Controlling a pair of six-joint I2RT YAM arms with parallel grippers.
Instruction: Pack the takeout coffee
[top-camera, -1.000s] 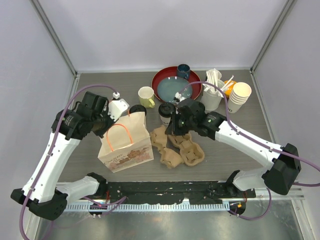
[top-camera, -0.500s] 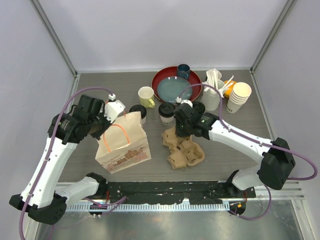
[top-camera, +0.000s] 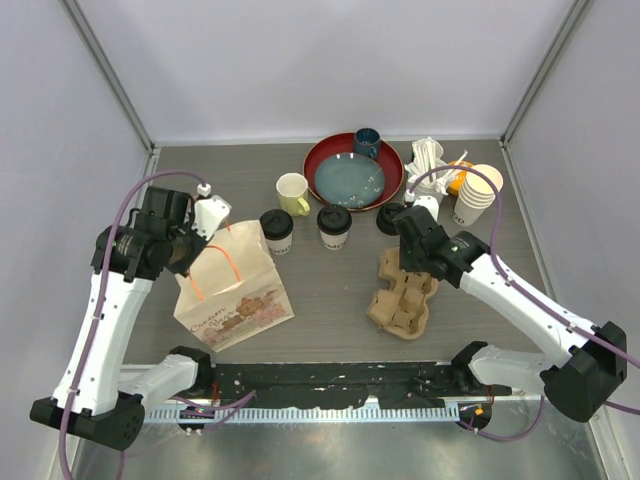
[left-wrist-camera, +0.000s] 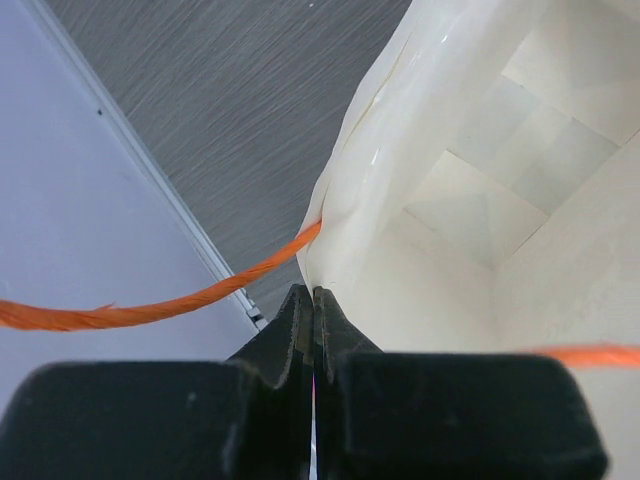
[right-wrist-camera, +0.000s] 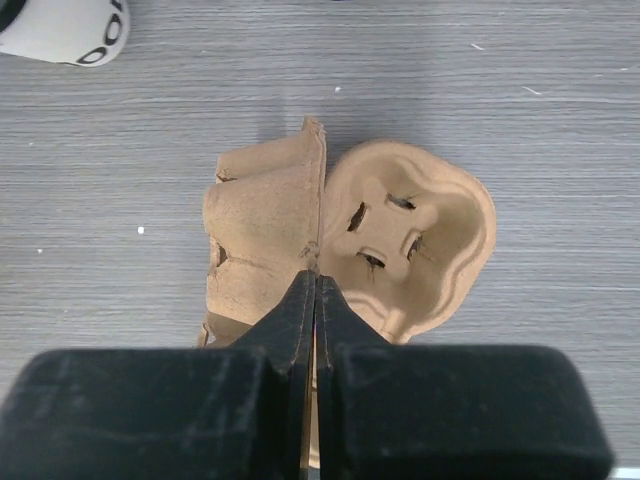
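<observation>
The work is sitting at the set-up step: the bag and the carrier are being readied, and no cup is packed yet. The left claw (left-wrist-camera: 313, 300) is pinching fully shut on the rim of the paper bag (top-camera: 240, 295) at its far left corner. That is holding the mouth open, and the wrist view is showing the pale inside as bare. The right claw (right-wrist-camera: 314, 278) is clamping shut on the centre ridge of the pulp carrier (top-camera: 400, 300), which is held up off the counter (top-camera: 330, 300).

The takeout coffee is standing upright behind both. One lidded cup (top-camera: 276, 231) is just beside the bag's far right corner, and its twin cup (top-camera: 334, 227) is near it, between bag and carrier.

By my reckoning, the next move is calling for the right claw to let go of the carrier and go for a cup, taking it below the lid.

Room is looking good in the middle strip between bag and carrier. It is tighter behind, where the yellow mug (top-camera: 292, 192) and red plate (top-camera: 318, 160) are crowding the cups, and on the left, where the bag is sitting close to the counter's edge rail
</observation>
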